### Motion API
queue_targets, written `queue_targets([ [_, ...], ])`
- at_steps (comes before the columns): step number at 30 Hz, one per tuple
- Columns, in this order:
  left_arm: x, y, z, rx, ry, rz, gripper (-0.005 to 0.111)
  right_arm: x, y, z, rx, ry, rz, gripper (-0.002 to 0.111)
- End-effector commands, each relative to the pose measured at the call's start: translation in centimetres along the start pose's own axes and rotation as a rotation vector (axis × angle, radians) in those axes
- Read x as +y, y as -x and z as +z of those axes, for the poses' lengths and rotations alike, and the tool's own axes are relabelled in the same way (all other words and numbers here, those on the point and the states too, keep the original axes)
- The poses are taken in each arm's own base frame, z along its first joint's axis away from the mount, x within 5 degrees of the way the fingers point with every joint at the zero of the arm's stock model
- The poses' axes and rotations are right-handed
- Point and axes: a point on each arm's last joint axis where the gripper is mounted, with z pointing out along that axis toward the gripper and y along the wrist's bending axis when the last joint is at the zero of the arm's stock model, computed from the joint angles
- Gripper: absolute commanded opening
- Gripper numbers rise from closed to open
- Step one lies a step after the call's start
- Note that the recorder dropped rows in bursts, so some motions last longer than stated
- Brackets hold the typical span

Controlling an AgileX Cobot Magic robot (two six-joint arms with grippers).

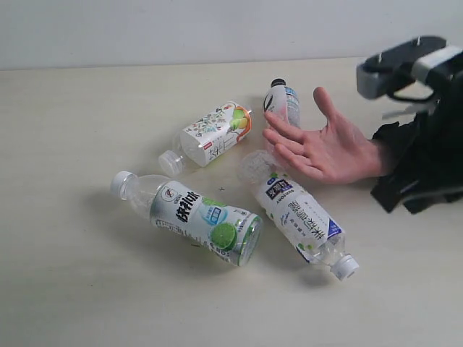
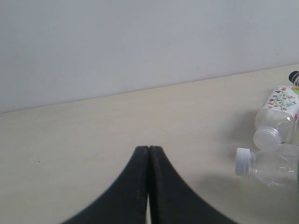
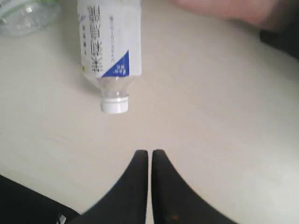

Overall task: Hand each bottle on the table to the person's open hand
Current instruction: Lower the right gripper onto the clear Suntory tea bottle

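Observation:
Four bottles lie on the cream table (image 1: 72,289). The green-lime bottle (image 1: 195,217) is at the front left and the white-blue bottle (image 1: 300,217) at the front right. Behind them are the floral bottle (image 1: 213,134) and the black-capped bottle (image 1: 282,101). The person's open hand (image 1: 325,148) rests palm up between the black-capped and white-blue bottles. My left gripper (image 2: 148,148) is shut and empty, left of the floral bottle (image 2: 280,107) and a white-capped clear bottle (image 2: 261,165). My right gripper (image 3: 150,151) is shut and empty, a short way from the white-blue bottle's cap (image 3: 115,105).
The right arm's grey and black body (image 1: 416,65) hangs at the right edge above the person's black sleeve (image 1: 405,173). A pale wall (image 1: 217,29) runs behind the table. Bare tabletop lies left of the bottles and along the front.

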Motion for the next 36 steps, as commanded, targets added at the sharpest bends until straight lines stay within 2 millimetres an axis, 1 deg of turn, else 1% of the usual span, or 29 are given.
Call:
queue_targets([
  [1,0.0,0.0,0.0,-0.008,0.002,-0.005,0.001,0.6,-1.5,3.0,-0.024,-0.014,-0.009,0.004],
  [3,0.0,0.0,0.0,-0.008,0.002,-0.005,0.001,0.6,-2.1,4.3,-0.047,-0.010,-0.002,0.004],
  [5,0.0,0.0,0.0,-0.008,0.002,-0.005,0.001,0.6,-2.4,5.2,-0.054,-0.010,-0.002,0.004],
  [7,0.0,0.0,0.0,-0.008,0.002,-0.005,0.001,0.6,-2.3,5.6,-0.048,-0.010,-0.002,0.005],
  [8,0.0,0.0,0.0,-0.008,0.002,-0.005,0.001,0.7,-2.0,5.7,-0.050,-0.004,0.003,0.007],
  [10,0.0,0.0,0.0,-0.008,0.002,-0.005,0.001,0.8,-1.2,5.7,-0.048,0.011,0.016,0.015],
  [12,0.0,0.0,0.0,-0.008,0.002,-0.005,0.001,1.0,-0.3,5.9,-0.042,0.039,0.040,0.029],
  [14,0.0,0.0,0.0,-0.008,0.002,-0.005,0.001,1.3,0.7,6.5,-0.025,0.065,0.049,0.043],
  [16,0.0,0.0,0.0,-0.008,0.002,-0.005,0.001,1.5,1.6,7.1,-0.007,0.087,0.030,0.053],
  [17,0.0,0.0,0.0,-0.008,0.002,-0.005,0.001,1.7,2.4,8.0,0.020,0.105,0.022,0.059],
  [18,0.0,0.0,0.0,-0.008,0.002,-0.005,0.001,1.7,2.7,8.3,0.031,0.107,0.012,0.061],
  [19,0.0,0.0,0.0,-0.008,0.002,-0.005,0.001,1.7,3.1,9.3,0.055,0.107,0.001,0.064],
  [20,0.0,0.0,0.0,-0.008,0.002,-0.005,0.001,1.6,3.2,9.8,0.057,0.102,-0.001,0.066],
  [21,0.0,0.0,0.0,-0.008,0.002,-0.005,0.001,1.6,3.6,10.5,0.042,0.098,-0.005,0.070],
  [23,0.0,0.0,0.0,-0.008,0.002,-0.005,0.001,1.6,3.9,11.1,0.036,0.096,-0.027,0.076],
  [25,0.0,0.0,0.0,-0.008,0.002,-0.005,0.001,1.6,3.9,11.3,0.035,0.095,-0.046,0.076],
  [28,0.0,0.0,0.0,-0.008,0.002,-0.005,0.001,1.5,4.6,11.3,-0.031,0.083,-0.047,0.077],
  [32,0.0,0.0,0.0,-0.008,0.002,-0.005,0.001,1.6,4.6,11.3,-0.037,0.092,-0.078,0.086],
  [36,0.0,0.0,0.0,-0.008,0.002,-0.005,0.001,1.5,4.8,11.3,-0.056,0.089,-0.079,0.087],
])
